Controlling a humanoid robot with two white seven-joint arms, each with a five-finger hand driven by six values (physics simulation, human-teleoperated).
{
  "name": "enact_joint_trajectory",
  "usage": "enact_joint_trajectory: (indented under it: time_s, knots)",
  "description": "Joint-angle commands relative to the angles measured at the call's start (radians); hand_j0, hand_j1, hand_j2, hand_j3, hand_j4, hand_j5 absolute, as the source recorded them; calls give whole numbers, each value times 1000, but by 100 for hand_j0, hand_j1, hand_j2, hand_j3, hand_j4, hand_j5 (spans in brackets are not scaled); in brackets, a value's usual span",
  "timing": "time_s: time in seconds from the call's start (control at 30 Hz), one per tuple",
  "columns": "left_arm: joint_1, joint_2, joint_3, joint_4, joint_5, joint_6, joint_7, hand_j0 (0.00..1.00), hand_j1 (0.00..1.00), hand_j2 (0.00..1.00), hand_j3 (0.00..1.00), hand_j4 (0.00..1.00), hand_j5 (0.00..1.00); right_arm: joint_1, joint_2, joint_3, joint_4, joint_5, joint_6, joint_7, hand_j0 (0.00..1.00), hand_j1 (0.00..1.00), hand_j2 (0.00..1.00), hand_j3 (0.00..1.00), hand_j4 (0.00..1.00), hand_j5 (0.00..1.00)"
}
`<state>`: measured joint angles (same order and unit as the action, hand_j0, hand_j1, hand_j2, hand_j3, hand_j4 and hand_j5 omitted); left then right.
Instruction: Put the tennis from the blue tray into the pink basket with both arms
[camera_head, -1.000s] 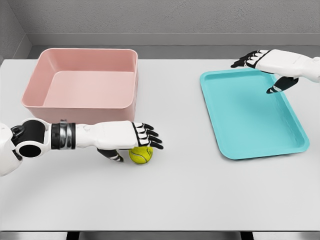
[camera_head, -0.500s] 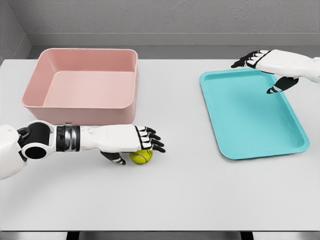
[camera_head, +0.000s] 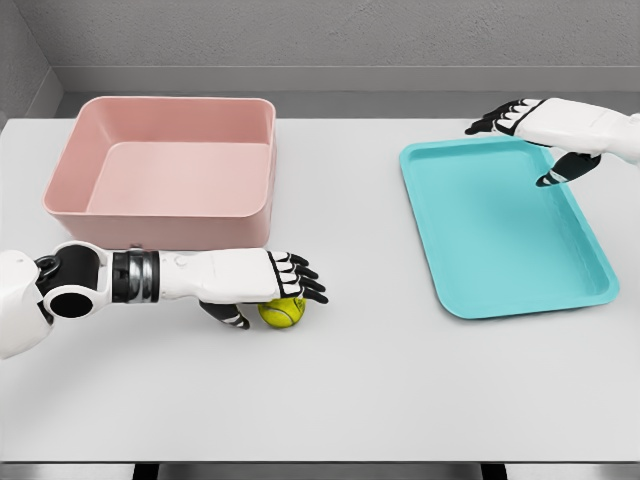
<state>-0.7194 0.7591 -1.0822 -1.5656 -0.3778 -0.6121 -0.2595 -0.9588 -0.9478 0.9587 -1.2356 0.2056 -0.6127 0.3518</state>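
Observation:
A yellow-green tennis ball lies on the white table, in front of the pink basket and well left of the blue tray. My left hand hovers low over the ball, palm down, its fingers spread above it and the thumb beside it on the left; the fingers are not closed around the ball. My right hand floats open above the far right corner of the blue tray, holding nothing.
The pink basket stands at the far left with nothing in it. The blue tray lies at the right with nothing on it. The grey wall runs behind the table's far edge.
My left hand has sunk slightly over the ball and shifted a little right. The ball has barely moved. The right hand has stayed nearly still.

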Motion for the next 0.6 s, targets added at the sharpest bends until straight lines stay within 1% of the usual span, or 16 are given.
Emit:
enact_joint_trajectory:
  time_s: [0.0,0.07,0.1,0.23,0.33,0.4,0.53,0.57]
  knots:
    - [0,0,1,-1,7,1,0,100,100,100,100,100,100,-2,-2,-1,1,-6,2,-1,100,100,100,100,100,100]
    - [0,0,1,-1,7,1,0,100,100,100,100,100,100,0,-2,-1,1,-6,2,-1,100,100,100,100,100,100]
    - [0,0,-1,-1,7,1,0,98,98,98,98,98,98,0,-2,-1,-1,-6,2,-1,100,100,100,100,100,100]
    - [2,0,-1,-1,7,1,2,78,78,78,78,78,78,0,-3,-1,1,-6,2,-1,100,100,100,100,100,100]
    - [3,0,-1,-1,7,1,2,73,73,73,73,73,73,0,-5,-1,-1,-6,2,-1,100,100,100,100,100,100]
    - [5,2,-1,1,8,1,2,71,71,71,71,71,71,0,-5,-1,-1,-6,2,-1,100,100,100,100,100,100]
    - [6,2,1,-1,8,1,5,63,63,63,63,63,63,0,-5,-1,-1,-6,2,-1,100,100,100,100,100,100]
    - [6,2,1,-1,8,1,5,63,63,63,63,63,63,0,-5,-1,-1,-6,2,-1,100,100,100,100,100,100]
